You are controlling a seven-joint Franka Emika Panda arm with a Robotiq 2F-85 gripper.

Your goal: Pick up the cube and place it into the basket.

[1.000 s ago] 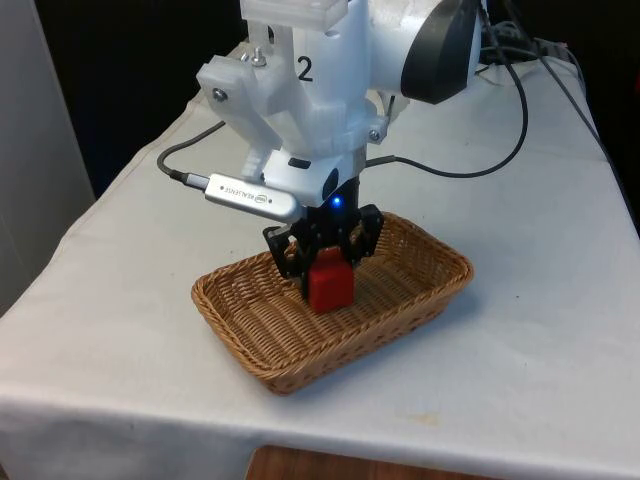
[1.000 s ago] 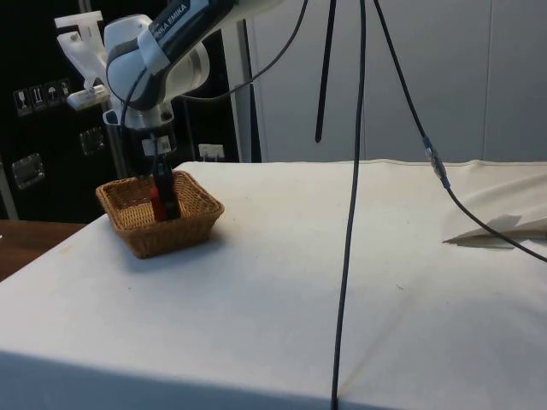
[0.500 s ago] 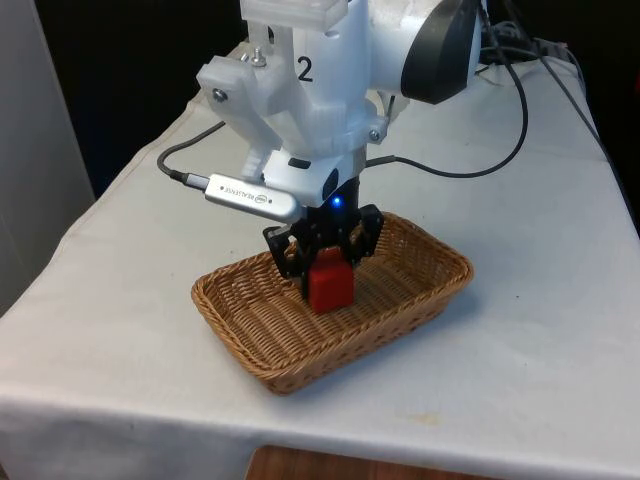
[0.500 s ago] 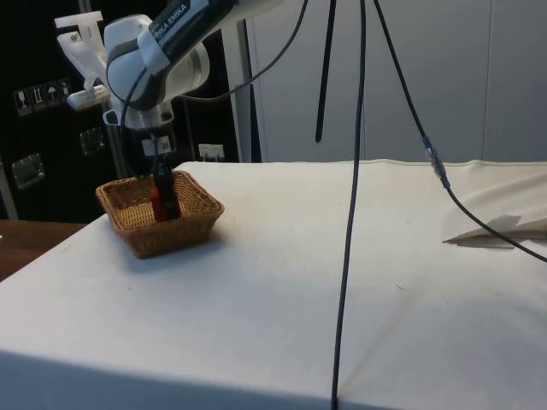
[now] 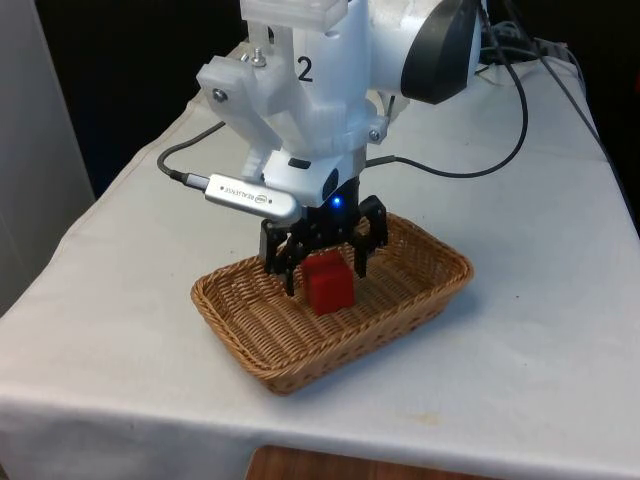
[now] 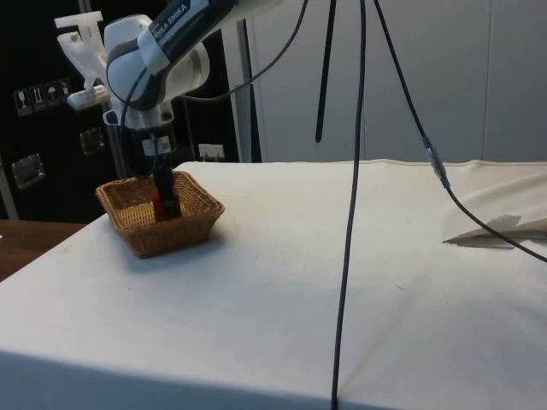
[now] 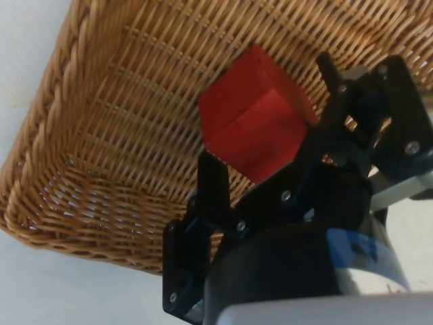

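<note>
White-clothed table (image 5: 540,330) bearing a wicker basket (image 5: 250,345). The white arm (image 5: 320,90) reaches straight down into it; the gripper (image 5: 325,272) stands released, fingers (image 5: 287,270) spread either side of the red cube (image 5: 329,283), which rests on the basket floor.

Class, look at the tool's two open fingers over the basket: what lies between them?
The red cube lies between the tool's open fingers, resting on the woven floor of the basket; the front view shows it best.
</note>
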